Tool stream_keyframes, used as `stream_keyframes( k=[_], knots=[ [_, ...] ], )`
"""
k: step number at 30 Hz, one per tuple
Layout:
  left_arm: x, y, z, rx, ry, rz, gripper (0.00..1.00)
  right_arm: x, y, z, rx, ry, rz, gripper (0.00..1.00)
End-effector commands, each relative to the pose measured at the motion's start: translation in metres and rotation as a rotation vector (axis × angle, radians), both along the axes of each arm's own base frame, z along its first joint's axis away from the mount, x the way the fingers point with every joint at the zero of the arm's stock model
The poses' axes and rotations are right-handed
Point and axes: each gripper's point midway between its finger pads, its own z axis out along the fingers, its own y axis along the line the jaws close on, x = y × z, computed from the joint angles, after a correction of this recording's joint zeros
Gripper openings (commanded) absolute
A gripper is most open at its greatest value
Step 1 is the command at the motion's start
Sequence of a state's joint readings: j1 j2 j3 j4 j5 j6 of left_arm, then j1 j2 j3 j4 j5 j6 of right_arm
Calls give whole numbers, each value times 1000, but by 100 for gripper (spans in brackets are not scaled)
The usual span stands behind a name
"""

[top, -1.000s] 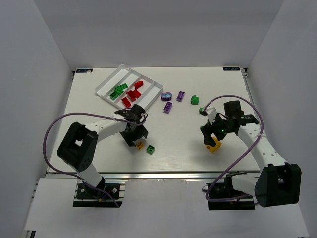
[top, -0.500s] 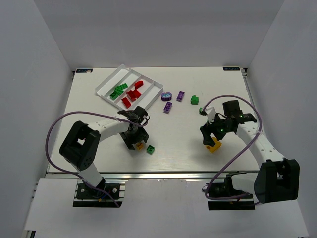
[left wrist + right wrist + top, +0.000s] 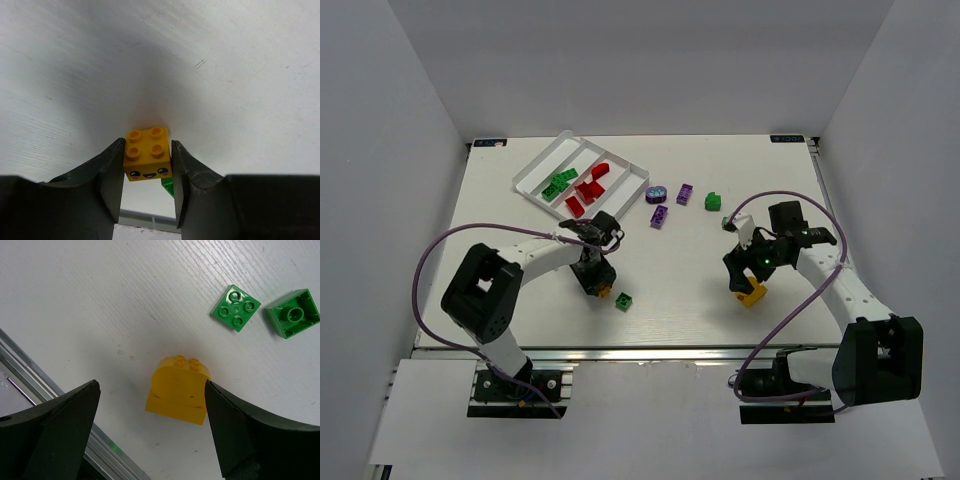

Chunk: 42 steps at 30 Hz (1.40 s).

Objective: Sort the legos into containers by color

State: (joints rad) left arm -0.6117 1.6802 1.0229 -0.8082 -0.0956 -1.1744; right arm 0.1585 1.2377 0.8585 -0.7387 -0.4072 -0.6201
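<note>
Top view: my left gripper (image 3: 597,283) sat low near the front of the table (image 3: 680,265), pinching a yellow square brick (image 3: 604,292), with a green brick (image 3: 623,301) just beside it. The white tray (image 3: 542,163) lay well apart at far left, green pieces (image 3: 560,183) in one compartment and red pieces (image 3: 588,188) in the next; no yellow lane started that I could see. My right gripper (image 3: 748,287) hung over a yellow rounded brick (image 3: 753,295). Purple bricks (image 3: 659,216) lay loose mid-table

Left wrist view: both fingers pressed on the yellow square brick's sides, its smiley face toward the camera, a green corner peeking out underneath. Lifted or on the table, I couldn't tell

Right wrist view: fingers spread wide, the yellow rounded brick on the table between them, touching neither. Two green bricks (image 3: 235,308) lay beyond

Risks as I judged them: the left lift could knock the green brick, it sat that close — and the pinch looked near the fingertips, so the yellow square brick might twist out in transit. Closing the right gripper on curved faces could squirt the yellow rounded brick toward the front rail (image 3: 650,352)
</note>
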Motion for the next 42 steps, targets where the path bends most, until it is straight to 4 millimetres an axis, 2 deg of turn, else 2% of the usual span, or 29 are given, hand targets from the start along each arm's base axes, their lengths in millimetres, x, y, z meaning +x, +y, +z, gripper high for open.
stream_keyframes(
  k=[1, 4, 5, 6, 7, 8, 9, 10, 11, 12, 13, 14, 15, 16, 17, 18, 19, 20, 21, 22, 23, 24, 25, 26, 28, 33, 38, 41, 42],
  knots=[
    [24, 2, 28, 34, -112, 2, 13, 10, 5, 15, 26, -53, 9, 89],
    [51, 29, 56, 130, -178, -5, 5, 11, 5, 18, 29, -71, 9, 89],
    [61, 45, 65, 190, -204, -30, 3, 12, 5, 21, 31, -83, 9, 89],
    [83, 62, 81, 200, -248, 6, 1, 13, 6, 23, 33, -91, 11, 89],
    [95, 73, 88, 211, -270, 15, 0, 16, 8, 28, 45, -112, 17, 89],
    [106, 85, 94, 224, -283, -17, 0, 18, 9, 32, 53, -127, 18, 85],
    [130, 106, 107, 225, -334, 37, 0, 20, 11, 34, 61, -136, 14, 81],
    [141, 116, 107, 236, -333, 19, 0, 24, 15, 40, 84, -162, 24, 68],
    [155, 125, 110, 230, -357, 40, 0, 26, 17, 44, 100, -173, 29, 59],
    [168, 147, 112, 234, -364, 88, 0, 27, 20, 47, 115, -186, 34, 49],
    [187, 152, 126, 225, -410, 104, 0, 28, 24, 50, 142, -186, 40, 39],
    [199, 160, 127, 226, -421, 109, 0, 32, 27, 56, 158, -208, 43, 19],
    [215, 172, 117, 223, -413, 134, 0, 33, 30, 59, 171, -213, 48, 13],
    [236, 177, 130, 210, -464, 149, 0, 35, 33, 61, 187, -211, 53, 10],
    [251, 181, 132, 195, -490, 161, 0, 38, 34, 64, 195, -225, 56, 9],
    [264, 187, 114, 176, -466, 174, 0, 40, 35, 66, 200, -230, 56, 9],
    [277, 188, 114, 162, -486, 183, 0, 42, 36, 65, 200, -230, 56, 9],
    [298, 189, 128, 144, -551, 205, 0, 45, 35, 67, 199, -237, 54, 11],
    [310, 190, 114, 136, -544, 216, 0, 47, 36, 68, 199, -239, 56, 11],
    [320, 190, 112, 124, -562, 233, 0, 49, 36, 66, 197, -237, 57, 12],
    [336, 189, 121, 108, -612, 249, 0, 50, 36, 66, 198, -237, 56, 13],
    [343, 189, 117, 91, -624, 261, 0, 52, 37, 67, 198, -242, 59, 13],
    [351, 188, 104, 71, -618, 291, 0, 53, 37, 65, 200, -239, 59, 13],
    [363, 189, 107, 54, -662, 305, 0, 54, 37, 65, 201, -237, 57, 14],
    [374, 186, 95, 23, -678, 337, 1, 57, 38, 62, 205, -235, 53, 15],
    [402, 185, 100, -26, -772, 381, 9, 62, 39, 60, 205, -239, 51, 17],
    [414, 183, 101, -57, -809, 393, 12, 64, 40, 54, 204, -231, 56, 18],
    [418, 180, 88, -76, -794, 386, 19, 65, 40, 51, 208, -222, 53, 20],
    [418, 174, 79, -108, -776, 370, 20, 66, 40, 51, 208, -220, 53, 20]
  ],
)
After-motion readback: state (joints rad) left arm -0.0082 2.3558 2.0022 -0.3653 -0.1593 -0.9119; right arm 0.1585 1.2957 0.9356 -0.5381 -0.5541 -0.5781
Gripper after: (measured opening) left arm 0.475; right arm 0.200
